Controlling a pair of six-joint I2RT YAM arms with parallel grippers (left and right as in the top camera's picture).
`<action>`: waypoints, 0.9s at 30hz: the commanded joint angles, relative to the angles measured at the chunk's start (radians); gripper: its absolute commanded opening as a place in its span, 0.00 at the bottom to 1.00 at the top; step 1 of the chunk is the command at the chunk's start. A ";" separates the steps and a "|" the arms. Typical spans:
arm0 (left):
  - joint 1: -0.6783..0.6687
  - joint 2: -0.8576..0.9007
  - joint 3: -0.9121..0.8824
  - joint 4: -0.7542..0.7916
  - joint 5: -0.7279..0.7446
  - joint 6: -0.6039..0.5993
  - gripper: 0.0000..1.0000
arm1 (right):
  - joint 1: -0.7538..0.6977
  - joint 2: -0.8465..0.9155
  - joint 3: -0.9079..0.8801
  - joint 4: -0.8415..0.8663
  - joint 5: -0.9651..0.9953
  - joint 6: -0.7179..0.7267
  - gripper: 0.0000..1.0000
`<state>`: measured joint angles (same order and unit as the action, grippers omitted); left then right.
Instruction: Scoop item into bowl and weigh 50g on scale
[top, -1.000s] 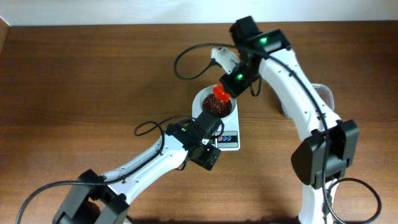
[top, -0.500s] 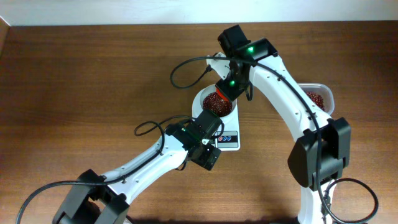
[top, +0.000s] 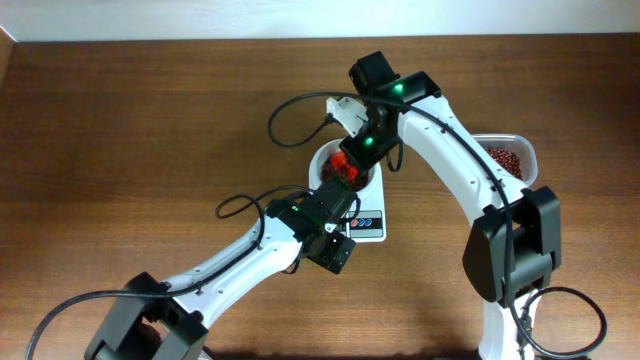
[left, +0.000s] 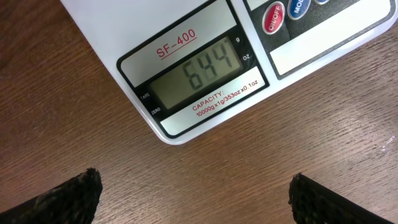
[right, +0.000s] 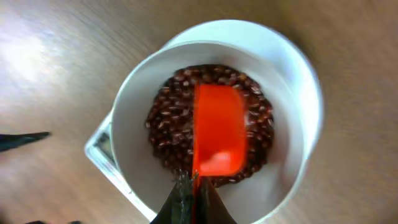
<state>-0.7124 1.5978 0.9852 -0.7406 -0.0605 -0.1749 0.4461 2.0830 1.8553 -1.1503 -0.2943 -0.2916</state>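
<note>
**Scoop over the bowl, scale showing 6 4 4**

The right pincer (right: 194, 198) is almost pressed together, pinching the thin handle of an orange scoop (right: 217, 134). The scoop's bare orange cup sits over the beans (right: 165, 130) heaped in the white bowl (right: 130, 102). The bowl stands on the scale (left: 112, 25).

The left pincer (left: 198, 200) is spread wide and holds nothing. It hangs above the wooden table (left: 74, 124), just in front of the scale.

Only the left wrist view shows the display (left: 202, 68), with the digits 6 4 4 and "g". Only the overhead view shows a clear tub (top: 528, 152) of more beans, well apart on the right.
</note>
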 joint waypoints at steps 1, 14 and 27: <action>-0.005 0.007 -0.006 -0.001 -0.008 0.016 0.99 | -0.030 0.007 -0.017 -0.013 -0.172 0.020 0.04; -0.005 0.007 -0.006 -0.002 -0.008 0.016 0.99 | -0.203 -0.010 -0.004 -0.027 -0.417 0.019 0.04; -0.005 0.007 -0.006 -0.001 -0.008 0.016 0.99 | -0.206 -0.013 -0.004 -0.061 -0.238 0.019 0.04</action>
<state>-0.7124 1.5978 0.9852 -0.7406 -0.0605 -0.1749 0.2382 2.0830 1.8473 -1.2087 -0.5732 -0.2680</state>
